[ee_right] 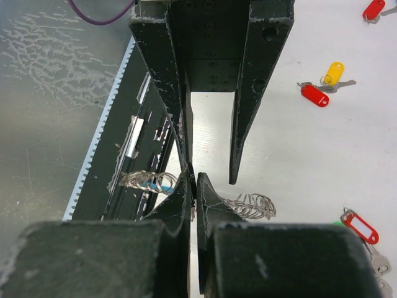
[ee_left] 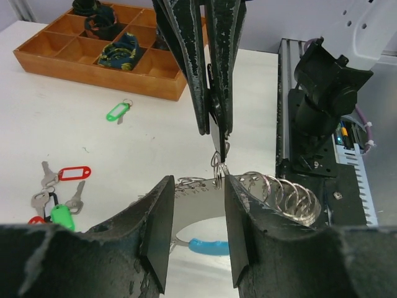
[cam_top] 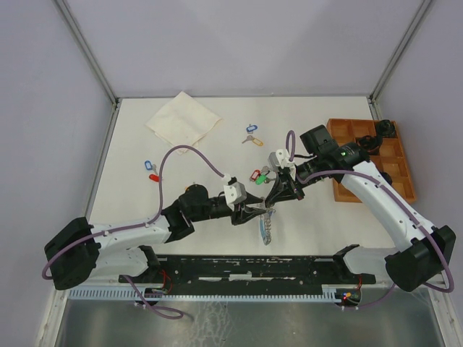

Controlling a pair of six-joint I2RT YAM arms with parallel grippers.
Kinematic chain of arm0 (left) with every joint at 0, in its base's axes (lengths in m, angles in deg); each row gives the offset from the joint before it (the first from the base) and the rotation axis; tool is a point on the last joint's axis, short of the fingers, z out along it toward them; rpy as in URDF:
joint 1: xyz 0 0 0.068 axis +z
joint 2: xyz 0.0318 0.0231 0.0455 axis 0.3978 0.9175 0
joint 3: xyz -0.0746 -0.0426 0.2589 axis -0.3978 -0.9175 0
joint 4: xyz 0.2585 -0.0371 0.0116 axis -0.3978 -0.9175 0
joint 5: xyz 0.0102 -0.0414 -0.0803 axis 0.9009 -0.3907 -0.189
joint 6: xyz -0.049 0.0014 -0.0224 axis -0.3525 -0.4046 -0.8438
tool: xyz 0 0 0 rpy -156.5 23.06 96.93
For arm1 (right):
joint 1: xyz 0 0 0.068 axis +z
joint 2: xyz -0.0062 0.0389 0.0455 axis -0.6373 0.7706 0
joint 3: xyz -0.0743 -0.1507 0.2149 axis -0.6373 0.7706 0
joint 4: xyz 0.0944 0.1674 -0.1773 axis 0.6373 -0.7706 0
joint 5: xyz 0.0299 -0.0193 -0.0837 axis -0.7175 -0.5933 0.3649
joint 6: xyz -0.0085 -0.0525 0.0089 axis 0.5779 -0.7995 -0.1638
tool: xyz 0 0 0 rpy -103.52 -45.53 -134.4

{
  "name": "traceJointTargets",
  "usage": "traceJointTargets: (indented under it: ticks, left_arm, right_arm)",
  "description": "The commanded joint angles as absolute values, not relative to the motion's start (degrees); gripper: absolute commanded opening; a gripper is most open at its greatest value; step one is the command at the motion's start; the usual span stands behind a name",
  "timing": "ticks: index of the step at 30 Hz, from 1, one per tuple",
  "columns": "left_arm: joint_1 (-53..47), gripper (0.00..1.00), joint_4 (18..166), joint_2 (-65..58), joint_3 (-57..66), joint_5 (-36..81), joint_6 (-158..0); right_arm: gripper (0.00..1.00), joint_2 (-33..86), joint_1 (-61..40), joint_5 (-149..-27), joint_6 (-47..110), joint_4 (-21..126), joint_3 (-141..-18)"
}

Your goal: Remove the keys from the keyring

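Top: L gripper (cam_top: pixel 260 211) and R gripper (cam_top: pixel 274 202) meet at centre, keyring (cam_top: pixel 268 230) dangling just under them. L wrist: L jaws half apart, closing around keyring; R pinched tight on a key (ee_left: pixel 218 152). R wrist: loose tagged keys (ee_right: pixel 313 95) lie well apart.

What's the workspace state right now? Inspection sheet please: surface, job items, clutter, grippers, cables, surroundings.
Surface: white table, nothing spilled that I can see.
Job's things: keyring sits between the two grippers near centre, trailing toward the arm bases. Tagged keys lie loose at far centre, with more at left and beside the grippers.
Clutter: folded cream cloth at far left. Wooden tray at right, with dark rolled items in some compartments.
Grippers: left gripper has its jaws apart astride the keyring, grip unclear. Right gripper is shut, pinching a small silver piece on the keyring.
Cables: a purple cable arcs over the left arm and another over the right arm.
Surroundings: grey walls on three sides, metal sheet at the near edge.
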State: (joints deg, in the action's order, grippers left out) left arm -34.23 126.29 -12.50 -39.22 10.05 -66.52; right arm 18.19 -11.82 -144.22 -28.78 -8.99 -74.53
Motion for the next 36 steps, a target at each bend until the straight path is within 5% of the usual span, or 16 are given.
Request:
traceJointTargets:
  ticks: [1,13,36]
  left_arm:
    - [-34.0,0.44,129.4,-12.6,-37.8,6.7,-70.7]
    - [-34.0,0.31,130.5,-10.3,-36.7,7.2,-75.1]
    - [-35.6,0.27,129.9,-12.4,-36.9,10.7,-80.2]
  right_arm:
    - [0.01,17.2,-11.5,-146.2,-29.3,-8.3,-77.2]
    - [0.01,17.2,-11.4,-146.1,-28.4,-7.5,-77.0]
    - [0.01,17.2,-11.5,-145.1,-25.8,-5.2,-76.6]
